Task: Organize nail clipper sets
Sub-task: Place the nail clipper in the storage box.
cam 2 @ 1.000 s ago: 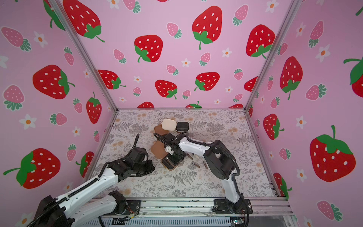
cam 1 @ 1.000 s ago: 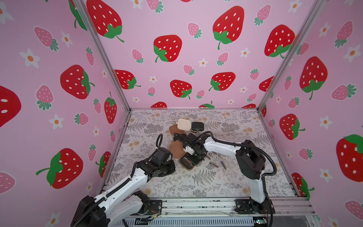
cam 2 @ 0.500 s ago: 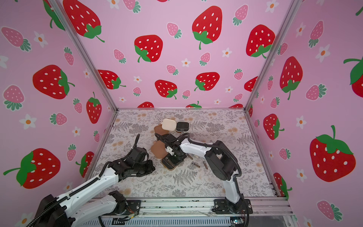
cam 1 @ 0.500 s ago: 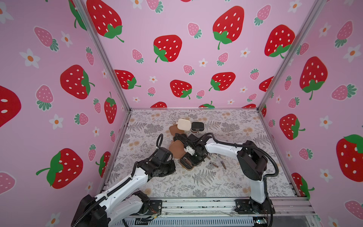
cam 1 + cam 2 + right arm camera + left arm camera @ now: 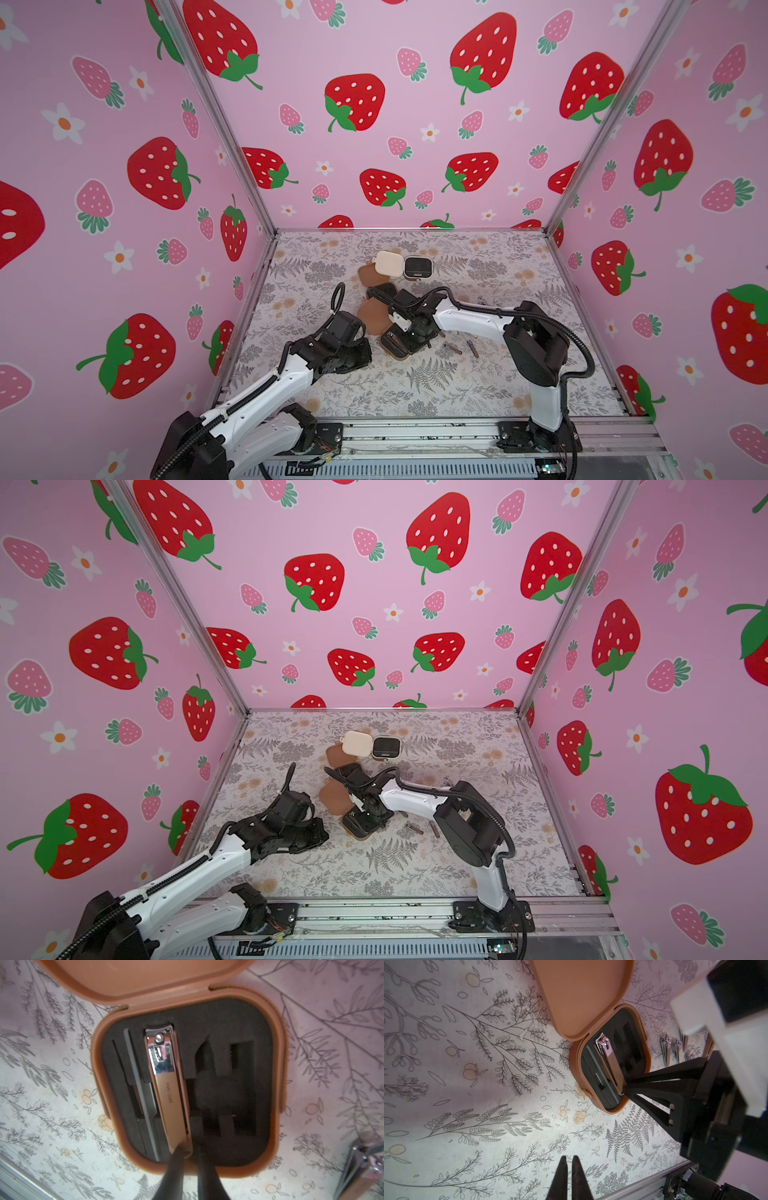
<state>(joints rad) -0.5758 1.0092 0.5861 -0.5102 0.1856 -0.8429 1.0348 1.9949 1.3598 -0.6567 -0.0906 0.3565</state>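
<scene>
Remotely I saw: nail clipper (image 5: pixel 168 1093) in brown case (image 5: pixel 277 1059).
Right gripper (image 5: pixel 189 1151): nearly closed, touched its end.
Left gripper (image 5: pixel 569 1160): closed, empty.

Both top views evenly bright, wide-angle bowing at edges, shadow across floral-printed surface (image 5: pixel 471 1093), glare on silvery-bronze metal nail clipper (image 5: pixel 161 1059), right claw (image 5: pixel 190 1155) sharp.

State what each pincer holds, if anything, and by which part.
Right pincer seems to pinch the nail clipper by its tail end; left pincer holds nothing.

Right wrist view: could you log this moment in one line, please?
right gripper: shut, at nail clipper; brown case: open; left gripper: shut
</scene>
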